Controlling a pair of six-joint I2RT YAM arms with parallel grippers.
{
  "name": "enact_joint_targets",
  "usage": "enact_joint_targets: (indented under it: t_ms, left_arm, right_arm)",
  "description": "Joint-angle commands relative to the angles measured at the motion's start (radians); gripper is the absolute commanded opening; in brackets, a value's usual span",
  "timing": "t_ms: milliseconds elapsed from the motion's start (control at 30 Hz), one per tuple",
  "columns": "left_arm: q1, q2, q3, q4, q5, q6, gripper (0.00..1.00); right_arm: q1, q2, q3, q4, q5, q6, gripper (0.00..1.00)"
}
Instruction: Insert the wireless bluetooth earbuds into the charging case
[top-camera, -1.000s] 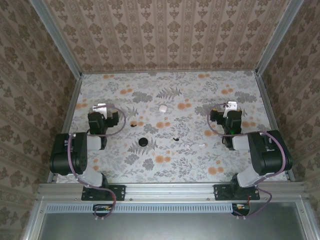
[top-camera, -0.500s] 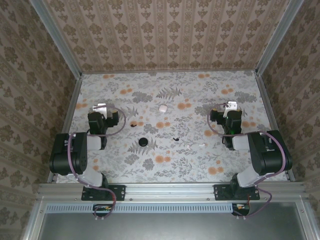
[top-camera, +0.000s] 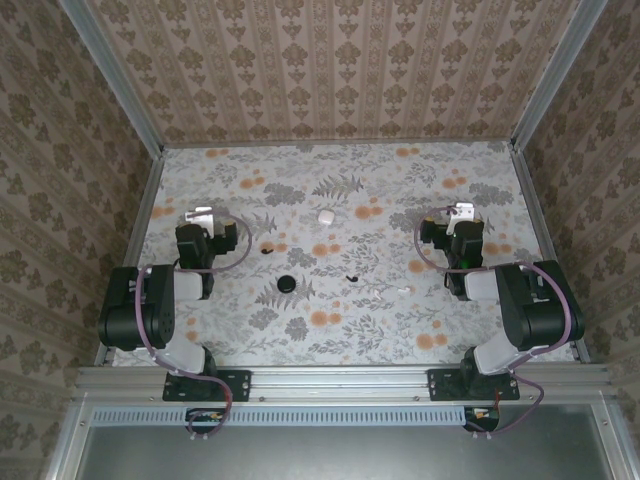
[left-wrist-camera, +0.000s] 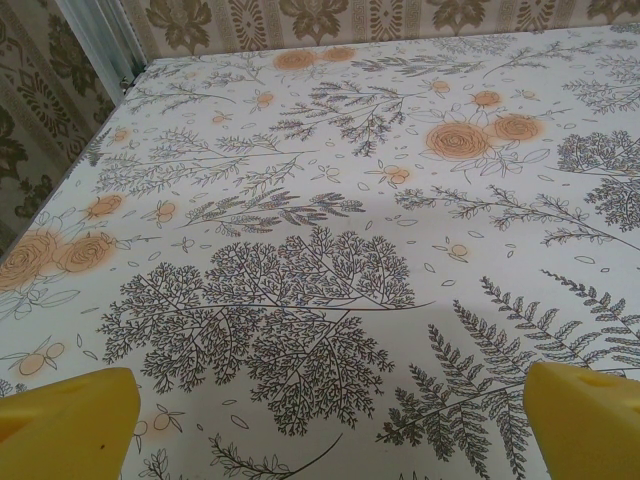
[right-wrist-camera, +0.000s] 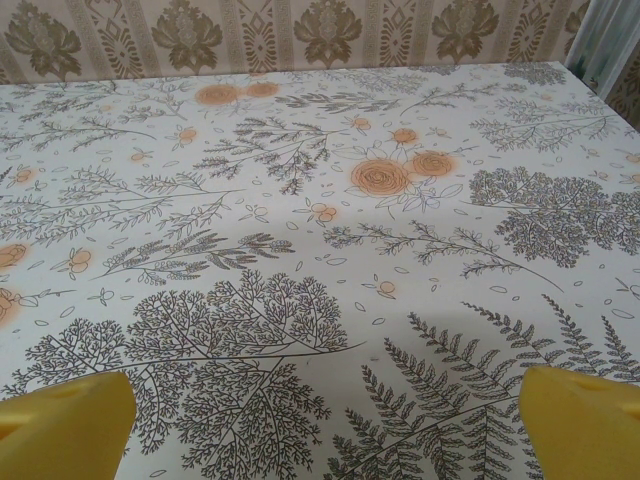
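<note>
Both tools stand released above the flowered counter (top-camera: 400, 335): the left tool (top-camera: 203, 214) near its left edge, the right tool (top-camera: 462, 212) near its right, and the left wrist view shows yellow fingers (left-wrist-camera: 70, 420) spread wide. Between the arms lie one black earbud (top-camera: 266, 250), a second black earbud (top-camera: 351, 277) and what seem two white earbuds (top-camera: 404, 290). A black round case (top-camera: 288, 283) sits between the black pair, and a white round case (top-camera: 326, 216) lies farther back.

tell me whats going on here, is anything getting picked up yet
Nothing is being handled yet. Both arms sit folded, with the left hand and right hand open and empty. On the table lie a white case, a black case, two black earbuds and two white earbuds.
</note>
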Motion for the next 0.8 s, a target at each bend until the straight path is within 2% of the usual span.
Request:
enact_joint_targets:
  t_ms: [0,600,667,767]
  left_arm:
    - [-0.008,-0.024,-0.009,0.001,-0.009,0.024,1.0]
    - [-0.003,-0.026,-0.01,0.001,0.017,0.028,1.0]
    - [-0.006,-0.035,-0.007,-0.014,0.041,0.043,1.0]
    - [-0.013,-0.08,-0.024,-0.015,0.004,0.034,1.0]
  right_arm:
    - [-0.004,-0.024,-0.007,-0.008,-0.023,0.004,1.0]
    - [-0.005,-0.028,-0.01,-0.005,-0.026,0.004,1.0]
    - [-0.005,-0.039,-0.002,-0.028,-0.026,0.004,1.0]
    - [-0.005,-0.1,0.026,-0.128,-0.044,-0.002,1.0]
